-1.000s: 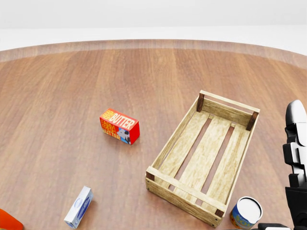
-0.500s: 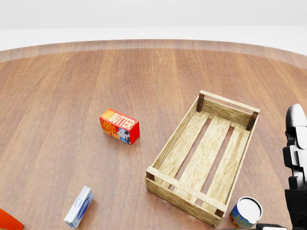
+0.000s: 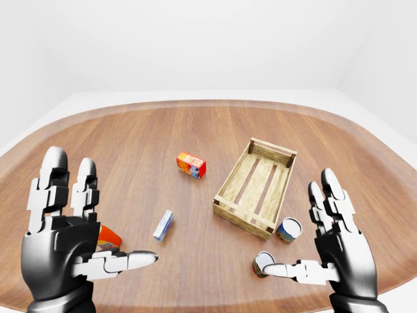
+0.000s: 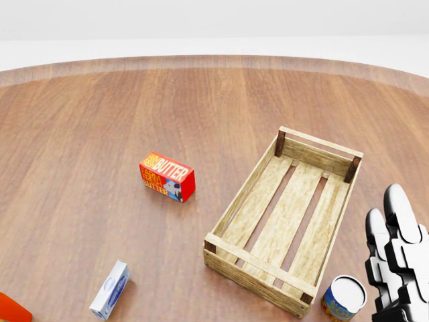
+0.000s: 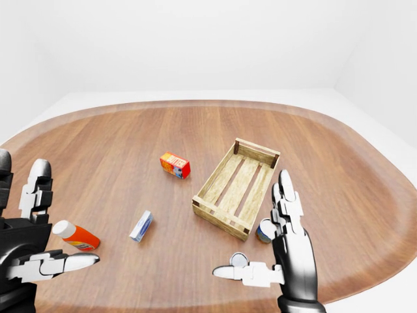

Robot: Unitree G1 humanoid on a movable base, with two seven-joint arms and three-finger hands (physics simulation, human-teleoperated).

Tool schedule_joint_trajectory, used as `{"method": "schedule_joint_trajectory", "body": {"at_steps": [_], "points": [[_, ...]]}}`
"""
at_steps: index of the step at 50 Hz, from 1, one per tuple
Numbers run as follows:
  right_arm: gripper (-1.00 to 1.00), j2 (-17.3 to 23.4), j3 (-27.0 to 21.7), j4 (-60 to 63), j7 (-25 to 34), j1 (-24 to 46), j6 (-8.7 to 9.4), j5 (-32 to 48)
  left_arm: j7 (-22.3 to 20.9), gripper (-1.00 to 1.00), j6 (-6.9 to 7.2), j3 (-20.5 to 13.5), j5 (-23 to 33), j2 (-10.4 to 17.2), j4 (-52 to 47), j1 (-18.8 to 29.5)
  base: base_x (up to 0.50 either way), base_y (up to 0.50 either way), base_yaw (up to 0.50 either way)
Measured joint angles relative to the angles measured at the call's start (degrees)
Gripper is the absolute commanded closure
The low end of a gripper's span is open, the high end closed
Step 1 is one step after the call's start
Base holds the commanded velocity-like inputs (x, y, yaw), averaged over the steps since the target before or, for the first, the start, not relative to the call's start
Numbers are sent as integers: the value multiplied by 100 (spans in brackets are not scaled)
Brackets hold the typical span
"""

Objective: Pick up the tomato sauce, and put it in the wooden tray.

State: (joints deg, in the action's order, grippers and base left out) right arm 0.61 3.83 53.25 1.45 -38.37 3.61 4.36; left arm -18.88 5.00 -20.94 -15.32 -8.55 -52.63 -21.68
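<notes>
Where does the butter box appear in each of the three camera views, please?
Left-eye view: the butter box lies near the centre, left of the wooden tray.
Head view: it lies left of centre, again left of the tray.
Right-eye view: it lies a little left of centre, left of the tray.
Shared landmark: the wooden tray, always on the box's right.

The wooden bench (image 3: 143,143) carries a wooden tray (image 3: 256,186), butter box (image 3: 191,164), small carton (image 3: 163,225), orange bottle (image 5: 76,236), and two cans (image 3: 289,229) (image 3: 262,263) near the right fingers (image 3: 290,269).
</notes>
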Motion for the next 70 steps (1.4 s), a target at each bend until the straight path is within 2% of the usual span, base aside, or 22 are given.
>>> {"method": "schedule_joint_trajectory", "body": {"at_steps": [15,23,42,48,57,70], "points": [[-100,187,132,-141,-59,-481,-358,-64,-1,-100,0,44,25,3,26,-15,0,0,0],[-100,257,197,-225,-98,-626,-468,38,2,-100,0,64,33,4,28,-28,0,0,0],[-100,610,557,-444,-484,-828,-356,441,28,-100,0,67,33,31,57,2,0,0,0],[-100,744,679,-500,-632,-824,-201,607,32,-100,0,48,13,40,57,16,0,0,0],[-100,899,824,-468,-779,-780,127,835,34,-100,0,-23,-48,53,46,54,0,0,0],[-100,1062,976,-442,-955,-791,139,1033,30,-100,0,-104,-116,56,16,91,0,0,0]]}}
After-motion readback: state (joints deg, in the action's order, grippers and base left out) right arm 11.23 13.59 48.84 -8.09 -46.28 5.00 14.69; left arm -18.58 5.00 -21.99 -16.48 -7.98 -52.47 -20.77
